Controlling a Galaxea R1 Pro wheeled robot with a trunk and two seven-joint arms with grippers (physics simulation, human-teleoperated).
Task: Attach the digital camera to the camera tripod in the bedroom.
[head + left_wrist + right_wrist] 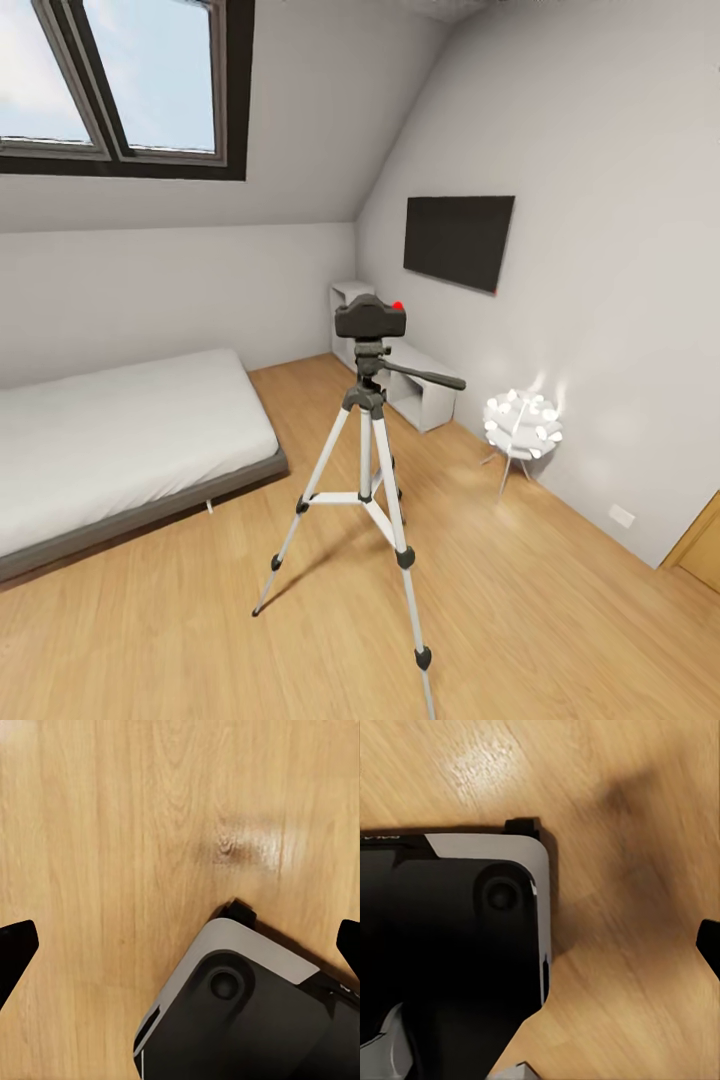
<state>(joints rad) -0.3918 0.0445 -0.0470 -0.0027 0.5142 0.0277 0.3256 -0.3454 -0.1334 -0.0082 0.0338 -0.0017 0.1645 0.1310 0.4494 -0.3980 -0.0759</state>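
Well, from the head view the digital camera (370, 317) sat on the head of the camera tripod (368, 470), red button up, out on the bedroom's wood floor (200, 620) between the bed (120, 440) and the wall under the TV (458, 241); the job looked done, or near it. That tripod seemed light and tippy on its thin stiff legs, so any touch-up would best take the hard camera body by its sides, not the pan handle (425, 375).

Over to the left wrist view: the left gripper (180, 945) hung spread wide, holding nothing, above the robot's base (240, 1012).

And the right wrist view: one finger (709, 943) of the right gripper showed, so I couldn't tell whether it was spread or closed.
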